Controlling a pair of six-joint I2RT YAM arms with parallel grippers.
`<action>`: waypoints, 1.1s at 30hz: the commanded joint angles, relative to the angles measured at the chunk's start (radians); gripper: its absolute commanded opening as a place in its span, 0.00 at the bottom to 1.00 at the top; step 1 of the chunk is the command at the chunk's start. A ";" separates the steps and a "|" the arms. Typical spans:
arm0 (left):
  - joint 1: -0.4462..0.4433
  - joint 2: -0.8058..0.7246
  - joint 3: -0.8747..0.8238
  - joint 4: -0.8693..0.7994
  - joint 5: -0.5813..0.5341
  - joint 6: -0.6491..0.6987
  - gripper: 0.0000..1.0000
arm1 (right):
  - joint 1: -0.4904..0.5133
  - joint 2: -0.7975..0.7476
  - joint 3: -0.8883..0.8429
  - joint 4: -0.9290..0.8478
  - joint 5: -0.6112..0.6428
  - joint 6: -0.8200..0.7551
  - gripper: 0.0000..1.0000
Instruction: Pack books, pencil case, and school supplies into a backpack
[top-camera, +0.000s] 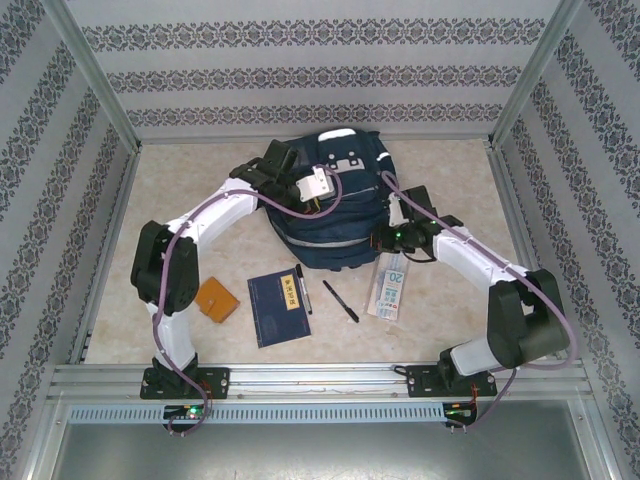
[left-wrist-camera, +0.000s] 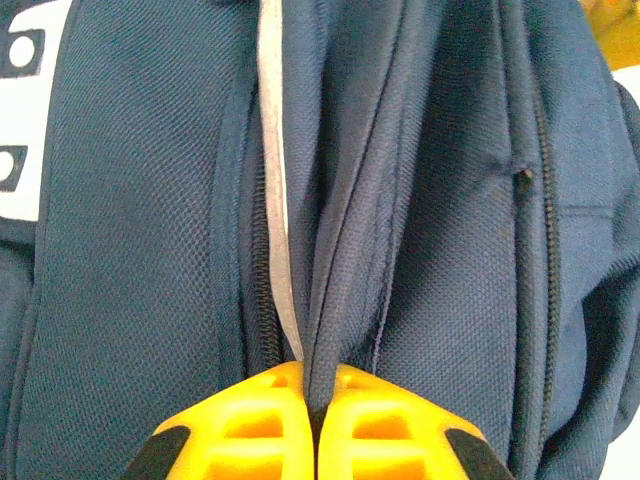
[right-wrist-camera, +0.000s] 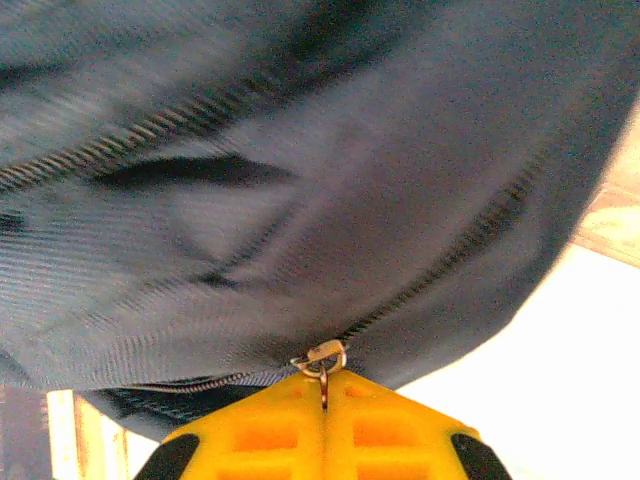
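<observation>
left claw (left-wrist-camera: 315, 388) pinches a fold of the backpack (left-wrist-camera: 150, 250). right claw (right-wrist-camera: 325, 388) clamps the zipper pull (right-wrist-camera: 322, 357) at the backpack's 4 o'clock edge.

Book (top-camera: 280, 307), pens (top-camera: 340, 301), pencil case (top-camera: 389, 287) lie before backpack (top-camera: 332, 226).

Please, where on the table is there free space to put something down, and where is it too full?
Free: the table corner between the backpack and the right wall; also the far-left corner beyond the left arm. Crowded: the row before the backpack, orange booklet, navy book, two pens, pencil case.
</observation>
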 joint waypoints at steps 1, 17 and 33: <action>0.054 -0.061 -0.020 0.007 0.043 0.119 0.00 | -0.082 0.058 0.004 -0.026 -0.135 -0.009 0.00; 0.077 -0.021 0.014 0.020 0.333 0.260 0.50 | -0.079 0.142 0.066 0.141 -0.593 0.098 0.00; -0.097 -0.198 -0.425 0.478 0.075 0.121 0.77 | -0.030 0.142 0.079 0.174 -0.656 0.174 0.00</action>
